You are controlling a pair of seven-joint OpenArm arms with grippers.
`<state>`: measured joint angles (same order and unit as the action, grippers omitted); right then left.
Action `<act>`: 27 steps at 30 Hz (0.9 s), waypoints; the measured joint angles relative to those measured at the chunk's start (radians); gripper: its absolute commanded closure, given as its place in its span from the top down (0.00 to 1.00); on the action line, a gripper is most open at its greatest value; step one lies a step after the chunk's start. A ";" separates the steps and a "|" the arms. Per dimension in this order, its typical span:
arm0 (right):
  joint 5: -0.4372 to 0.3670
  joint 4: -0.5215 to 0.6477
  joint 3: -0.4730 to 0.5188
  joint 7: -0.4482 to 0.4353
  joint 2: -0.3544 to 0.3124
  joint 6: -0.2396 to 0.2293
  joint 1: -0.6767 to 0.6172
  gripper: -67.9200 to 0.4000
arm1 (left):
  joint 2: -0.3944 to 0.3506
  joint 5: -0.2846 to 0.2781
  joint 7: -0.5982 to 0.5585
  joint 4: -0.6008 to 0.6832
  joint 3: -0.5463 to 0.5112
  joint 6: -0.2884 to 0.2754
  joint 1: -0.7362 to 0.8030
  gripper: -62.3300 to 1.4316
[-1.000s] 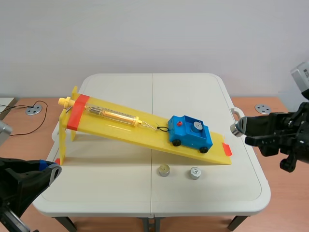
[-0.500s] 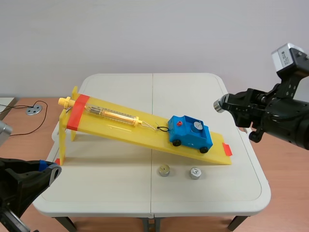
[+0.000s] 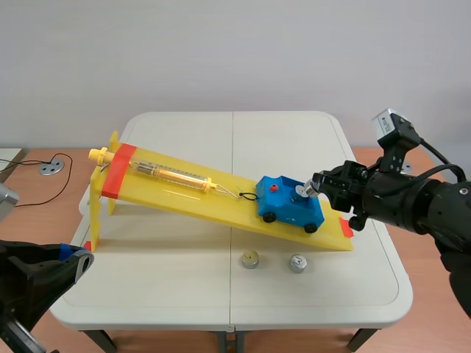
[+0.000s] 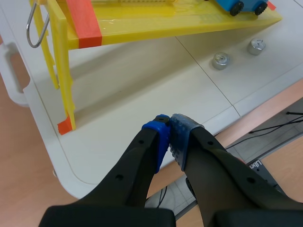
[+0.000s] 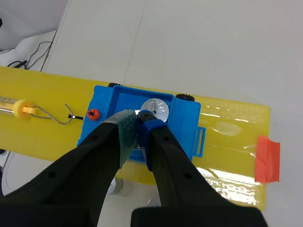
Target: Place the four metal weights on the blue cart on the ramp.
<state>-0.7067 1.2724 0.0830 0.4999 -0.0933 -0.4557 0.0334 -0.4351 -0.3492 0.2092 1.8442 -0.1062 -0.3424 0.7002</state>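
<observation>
The right arm stretches level over the blue cart (image 5: 185, 119), its right gripper (image 5: 139, 124) holding a metal weight just above the cart's tray. The left gripper (image 4: 169, 135) sits low, fingers closed on nothing.

On the ramp (image 3: 188, 197), upper half: covered by the spring scale (image 3: 169, 175). On the ramp, lower half: blocked by the blue cart (image 3: 291, 212); its tray is taken up by a seated weight (image 5: 156, 109) and by the right gripper (image 5: 138, 120), holding a metal weight. Before the ramp: two loose weights (image 3: 250, 259) (image 3: 297, 262) are set on the table (image 3: 184, 132). Behind the ramp: bare tabletop is left for passage.
</observation>
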 measured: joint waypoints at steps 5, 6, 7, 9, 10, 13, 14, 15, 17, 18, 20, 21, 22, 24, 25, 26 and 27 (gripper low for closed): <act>0.003 -0.020 0.000 0.002 0.022 0.000 0.016 0.02 | 0.000 0.000 0.000 0.000 0.000 0.000 0.000 0.07; 0.003 -0.021 0.000 0.004 0.022 0.000 0.016 0.02 | 0.000 0.000 0.000 0.000 0.000 0.000 0.000 0.07; 0.003 -0.021 0.000 0.003 0.022 0.000 0.016 0.02 | 0.000 0.000 0.000 0.000 0.000 0.000 0.000 0.07; 0.003 -0.023 0.000 0.003 0.021 0.000 0.016 0.02 | 0.000 0.000 0.000 0.000 0.000 0.000 0.000 0.07; 0.003 -0.025 0.000 0.004 0.021 0.000 0.016 0.01 | 0.000 0.000 0.000 0.000 0.000 0.000 0.000 0.07; 0.003 -0.034 -0.014 0.003 0.021 0.000 0.016 0.02 | 0.000 0.000 0.000 0.000 0.000 0.000 0.000 0.07; 0.003 -0.039 -0.022 0.003 0.021 0.000 0.016 0.02 | 0.000 0.000 0.000 0.000 0.000 0.000 0.000 0.07; 0.003 -0.043 -0.032 0.003 0.021 0.000 0.016 0.02 | 0.000 0.000 0.000 0.000 0.000 0.000 0.000 0.07; 0.003 -0.052 -0.049 0.003 0.021 0.000 0.016 0.02 | 0.000 0.000 0.000 0.000 0.000 0.000 0.000 0.07; 0.005 -0.056 -0.056 0.003 0.021 0.000 0.016 0.02 | 0.000 0.000 0.000 0.000 0.000 0.000 0.000 0.07; 0.011 -0.062 -0.066 0.003 0.021 0.000 0.016 0.02 | 0.000 0.000 0.000 0.000 0.000 0.000 0.000 0.07; 0.011 -0.064 -0.067 0.003 0.021 0.000 0.016 0.02 | 0.000 0.000 0.000 0.000 0.000 0.000 0.000 0.07; 0.011 -0.066 -0.067 0.003 0.021 0.000 0.016 0.02 | 0.000 0.000 0.000 0.000 0.000 0.000 0.000 0.07; 0.016 -0.066 -0.067 0.003 0.021 0.000 0.016 0.02 | 0.000 0.000 0.000 0.000 0.000 0.000 0.000 0.07; 0.020 -0.066 -0.067 0.003 0.021 0.000 0.016 0.02 | 0.000 0.000 0.000 0.000 0.000 0.000 0.000 0.07; 0.023 -0.066 -0.067 0.003 0.021 0.001 0.016 0.02 | 0.000 0.000 0.000 0.000 0.000 0.000 0.000 0.07; 0.026 -0.066 -0.067 0.003 0.021 0.004 0.016 0.02 | 0.000 0.000 0.000 0.000 0.000 0.000 0.000 0.07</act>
<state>-0.6804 1.2060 0.0162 0.5030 -0.0719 -0.4515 0.0498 -0.4351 -0.3492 0.2096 1.8442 -0.1062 -0.3424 0.7002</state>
